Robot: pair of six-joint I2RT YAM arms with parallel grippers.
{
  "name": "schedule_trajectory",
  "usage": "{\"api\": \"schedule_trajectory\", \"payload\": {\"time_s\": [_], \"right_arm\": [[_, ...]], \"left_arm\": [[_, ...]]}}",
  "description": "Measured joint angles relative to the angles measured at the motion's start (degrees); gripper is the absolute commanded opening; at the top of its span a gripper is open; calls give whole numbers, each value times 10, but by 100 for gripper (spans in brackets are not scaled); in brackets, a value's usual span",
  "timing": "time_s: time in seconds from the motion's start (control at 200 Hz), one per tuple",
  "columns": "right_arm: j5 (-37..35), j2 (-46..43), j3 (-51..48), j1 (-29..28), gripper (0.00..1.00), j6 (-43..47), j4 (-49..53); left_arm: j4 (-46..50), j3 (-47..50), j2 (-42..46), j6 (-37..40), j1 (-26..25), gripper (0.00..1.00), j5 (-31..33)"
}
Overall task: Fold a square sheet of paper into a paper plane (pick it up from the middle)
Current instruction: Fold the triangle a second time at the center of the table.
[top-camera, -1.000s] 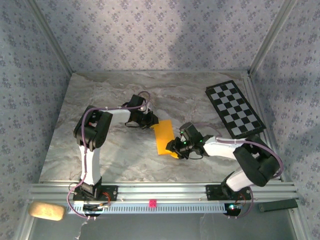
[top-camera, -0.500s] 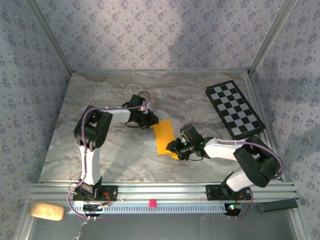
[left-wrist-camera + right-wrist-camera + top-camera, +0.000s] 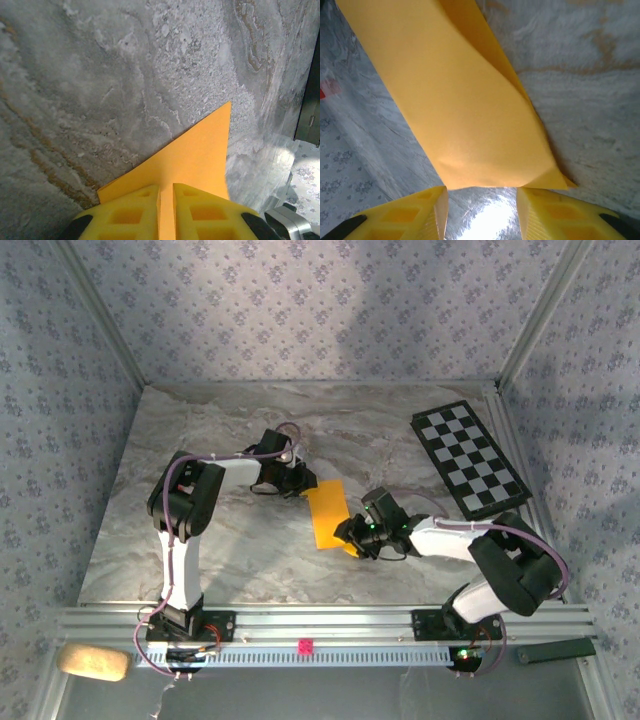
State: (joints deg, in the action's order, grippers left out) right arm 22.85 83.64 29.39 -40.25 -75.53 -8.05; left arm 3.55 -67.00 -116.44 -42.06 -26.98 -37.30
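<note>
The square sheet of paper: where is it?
Top view: the square sheet of paper is mid-table, far end under the left gripper, near end at the right gripper.

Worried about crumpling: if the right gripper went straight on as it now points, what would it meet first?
Probably the folded end of the square sheet of paper, just ahead between the open fingers of the right gripper; depth is unclear.

The thin orange-yellow square sheet of paper (image 3: 328, 515) is folded over on itself into a long, narrow band. It sits near the middle of the grey marbled desk (image 3: 230, 560), with its long axis running roughly from 12 o'clock to 6 o'clock. The upper layer covers a lower one, whose edge shows along one side. The 6 o'clock end curves in a soft, uncreased fold. The 12 o'clock end, with one sharp corner jutting out, is under the left claw (image 3: 166, 194).
</note>
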Motion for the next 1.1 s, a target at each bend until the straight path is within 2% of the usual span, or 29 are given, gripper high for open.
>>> {"api": "schedule_trajectory", "payload": {"time_s": [0.365, 0.89, 1.099], "right_arm": [[-32, -21, 0, 9, 44, 6, -2], [-40, -56, 28, 26, 46, 84, 44], [-12, -44, 49, 50, 54, 135, 44]], "left_arm": [[0, 0, 0, 0, 0, 15, 0], [0, 0, 0, 0, 0, 15, 0], [0, 0, 0, 0, 0, 15, 0]]}}
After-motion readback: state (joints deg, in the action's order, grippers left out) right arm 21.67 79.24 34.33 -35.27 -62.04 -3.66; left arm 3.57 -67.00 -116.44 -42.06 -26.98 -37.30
